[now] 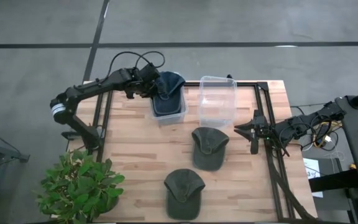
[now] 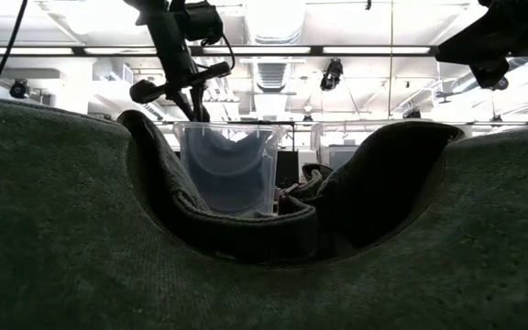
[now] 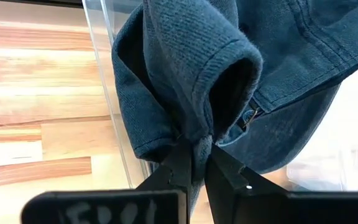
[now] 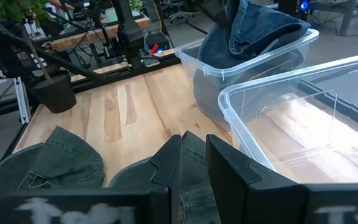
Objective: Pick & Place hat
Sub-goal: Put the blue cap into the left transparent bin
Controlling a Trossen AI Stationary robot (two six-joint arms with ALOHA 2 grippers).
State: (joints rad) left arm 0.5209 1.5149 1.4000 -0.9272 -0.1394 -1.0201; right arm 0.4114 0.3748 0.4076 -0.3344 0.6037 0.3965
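Observation:
A dark blue hat (image 1: pixel 168 84) hangs over the left clear bin (image 1: pixel 168 116) at the table's far side, and my left gripper (image 3: pixel 196 155) is shut on it. In the right wrist view the blue hat (image 4: pixel 253 31) slumps into that bin (image 4: pixel 260 71), with part of it above the rim. Two green hats (image 1: pixel 209 147) (image 1: pixel 184 191) lie flat on the wood. My right gripper (image 4: pixel 192 155) waits at the table's right edge, slightly open and holding nothing. My left gripper pinches a bunched fold of the blue hat's edge (image 3: pixel 194 134) between its two fingers, close to the back strap's buckle (image 3: pixel 248 118). The fingers slant down from the table's left side. The hat hangs below them, its lower part inside the bin.
A second clear bin (image 1: pixel 217 99) stands just right of the first. A potted plant (image 1: pixel 79 186) sits at the table's near left corner. A black frame rail (image 1: pixel 272 155) runs along the right side. In the low view a green hat (image 2: pixel 246 275) fills the foreground.

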